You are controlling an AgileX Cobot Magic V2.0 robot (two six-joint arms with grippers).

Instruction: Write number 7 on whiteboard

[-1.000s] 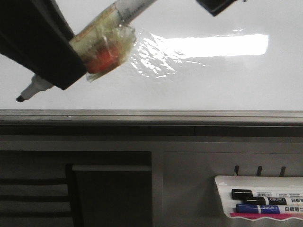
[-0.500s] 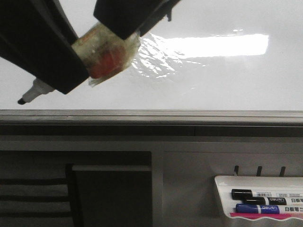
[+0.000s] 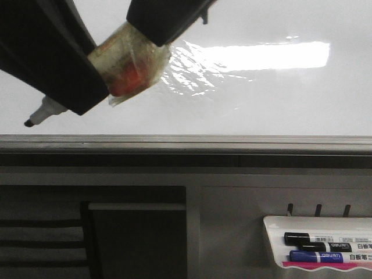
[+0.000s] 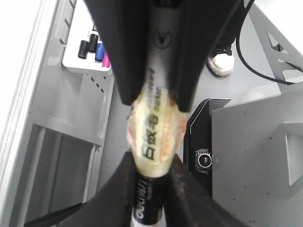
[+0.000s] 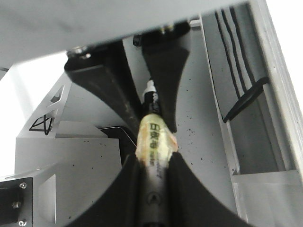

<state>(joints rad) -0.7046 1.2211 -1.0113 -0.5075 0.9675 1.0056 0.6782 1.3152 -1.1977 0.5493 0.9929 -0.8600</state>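
We saw the whiteboard (image 3: 261, 99) filling the front view above its grey rail, no digit visible on it. Both the left gripper (image 3: 70, 81) and right gripper (image 3: 160, 23) clamped the taped marker (image 3: 131, 61). Since half a second ago, little shifted. The marker's long axis ran diagonally, tip (image 3: 28, 122) pointing down-left.
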